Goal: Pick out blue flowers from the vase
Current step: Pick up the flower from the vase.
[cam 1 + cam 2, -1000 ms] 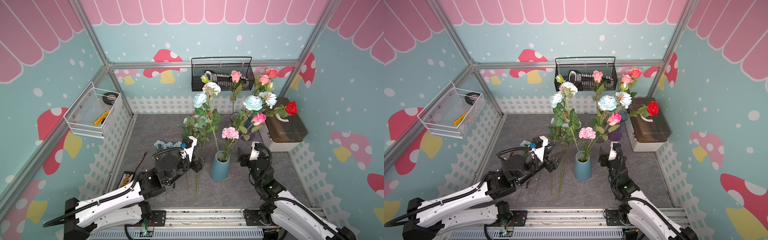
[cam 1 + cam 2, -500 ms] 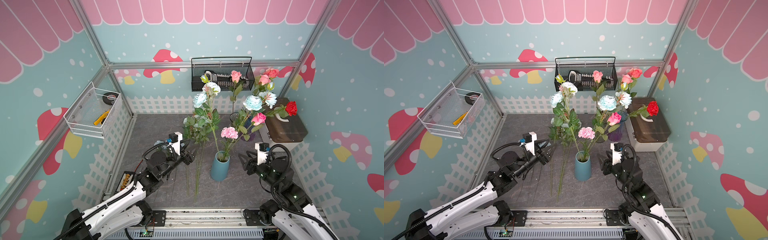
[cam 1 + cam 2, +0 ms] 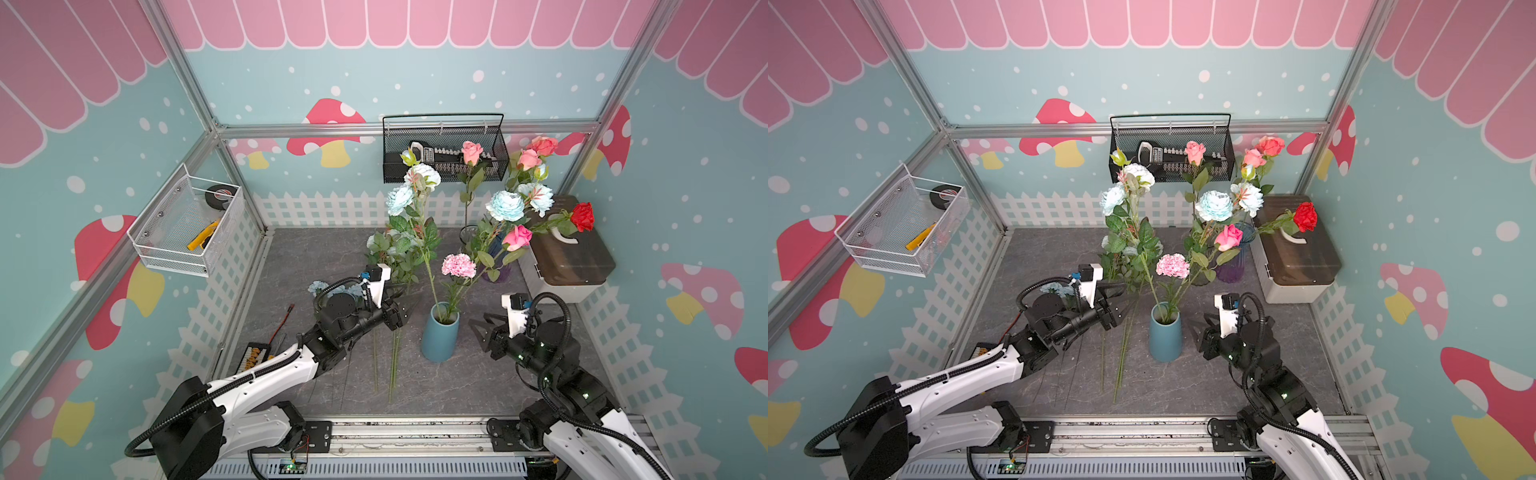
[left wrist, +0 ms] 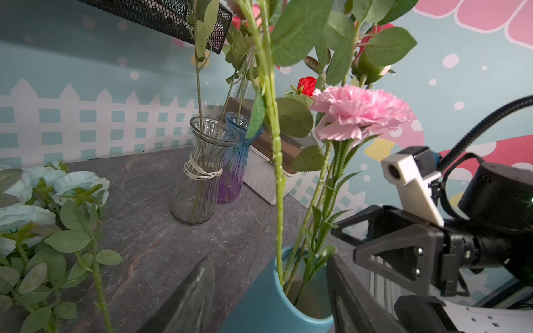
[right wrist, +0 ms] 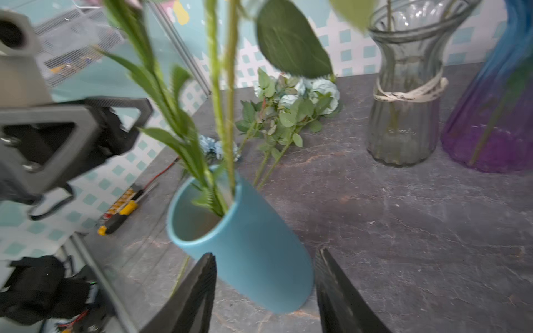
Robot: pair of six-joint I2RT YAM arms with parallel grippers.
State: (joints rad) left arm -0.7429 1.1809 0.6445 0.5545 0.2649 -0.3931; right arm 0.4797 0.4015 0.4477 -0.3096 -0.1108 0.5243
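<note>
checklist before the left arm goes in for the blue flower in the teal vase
1. Left gripper open and empty: ok.
2. Target present: blue flower stem stands in the teal vase, blue blooms on top: ok.
3. Vase upright: ok.
4. Vase steadied: right gripper open beside it, not touching: not ok.
5. Stem free of neighbours: pink carnation shares the vase mouth, stems close: not ok.
6. Drop spot: pulled blue flowers lie on the left arm's side, clear of the vase: ok.

three vases [image 3: 440, 338], two baskets [image 3: 444, 176], two arms [image 3: 266, 380]
</note>
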